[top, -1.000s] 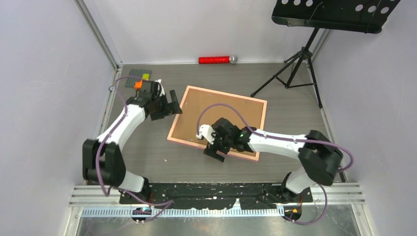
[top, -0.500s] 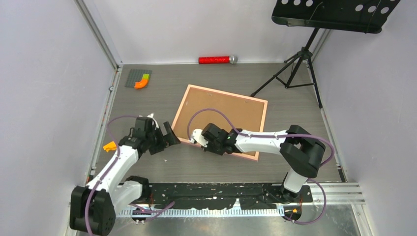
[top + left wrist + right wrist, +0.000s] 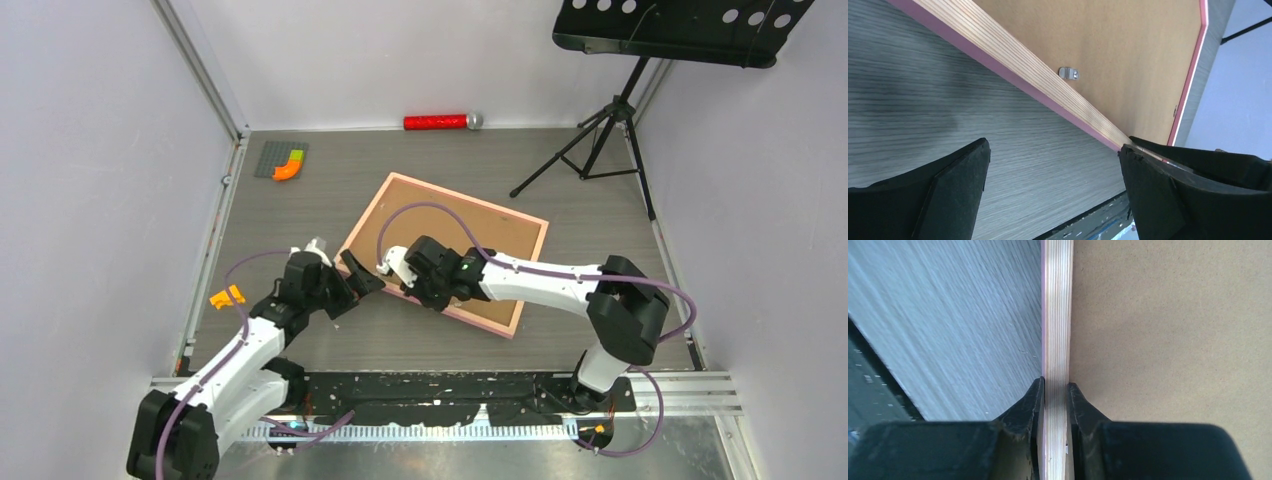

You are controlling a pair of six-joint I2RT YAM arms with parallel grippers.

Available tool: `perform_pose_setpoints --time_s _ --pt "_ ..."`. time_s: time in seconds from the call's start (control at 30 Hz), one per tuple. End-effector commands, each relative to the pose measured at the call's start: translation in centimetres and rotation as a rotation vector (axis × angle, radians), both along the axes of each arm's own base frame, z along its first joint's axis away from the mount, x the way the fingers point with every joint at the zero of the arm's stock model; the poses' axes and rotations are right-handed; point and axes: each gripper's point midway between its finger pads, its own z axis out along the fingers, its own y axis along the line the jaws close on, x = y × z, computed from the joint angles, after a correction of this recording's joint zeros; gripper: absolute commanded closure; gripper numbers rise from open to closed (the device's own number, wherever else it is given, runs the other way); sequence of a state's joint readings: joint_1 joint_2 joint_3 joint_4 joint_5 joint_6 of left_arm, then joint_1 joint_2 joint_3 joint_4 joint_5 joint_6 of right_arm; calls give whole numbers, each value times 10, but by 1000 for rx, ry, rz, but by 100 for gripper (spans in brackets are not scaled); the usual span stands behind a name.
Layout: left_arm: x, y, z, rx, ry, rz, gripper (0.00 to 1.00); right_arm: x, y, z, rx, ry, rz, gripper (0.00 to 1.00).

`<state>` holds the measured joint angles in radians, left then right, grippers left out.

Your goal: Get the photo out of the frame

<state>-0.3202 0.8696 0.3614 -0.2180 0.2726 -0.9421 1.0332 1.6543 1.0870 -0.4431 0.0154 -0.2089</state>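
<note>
While the frame point(image 3: 470, 196) lies face-down on the table point(image 3: 330, 190), backing board point(image 3: 505, 238) up, the right gripper point(image 3: 1056, 387) is clamped on its near-left rim. Left gripper point(image 3: 1054, 150) hovers beside that rim, jaws wide apart, holding nothing. Photo is hidden under the board. Step looks like bracing the frame. Next probably needs the visible metal tabs point(image 3: 1068, 73) turned aside.
</note>
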Motion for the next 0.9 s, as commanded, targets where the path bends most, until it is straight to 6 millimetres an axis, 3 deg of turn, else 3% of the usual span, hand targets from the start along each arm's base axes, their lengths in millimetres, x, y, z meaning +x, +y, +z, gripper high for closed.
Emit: perform_pose_setpoints --time_s 0.0,0.13,0.23,0.33,0.5,0.6,0.7,0.73,0.8,0.87 --pt "26 -19 27 -119 -112 80 0 -4 35 68 212 8 16 95" --pt "36 -42 48 -214 -185 62 1 -19 41 73 250 73 66 95" --pt "41 -50 45 -192 -176 69 8 -19 44 80 275 67 66 95" --pt "43 -59 39 -199 -147 54 31 -18 50 90 312 67 63 95" --pt "44 -72 47 -232 -142 35 87 -15 58 102 358 53 63 95" --pt "44 -69 52 -220 -129 76 100 -13 55 111 371 12 77 93" --pt "42 -61 54 -197 -64 146 100 -6 49 118 363 -67 74 68" --pt "38 -57 50 -172 -23 165 100 -5 47 122 367 -93 69 64" --pt "36 -52 54 -160 23 204 100 1 42 127 339 -183 41 40" --pt "34 -50 66 -160 59 240 100 2 40 134 317 -279 39 24"
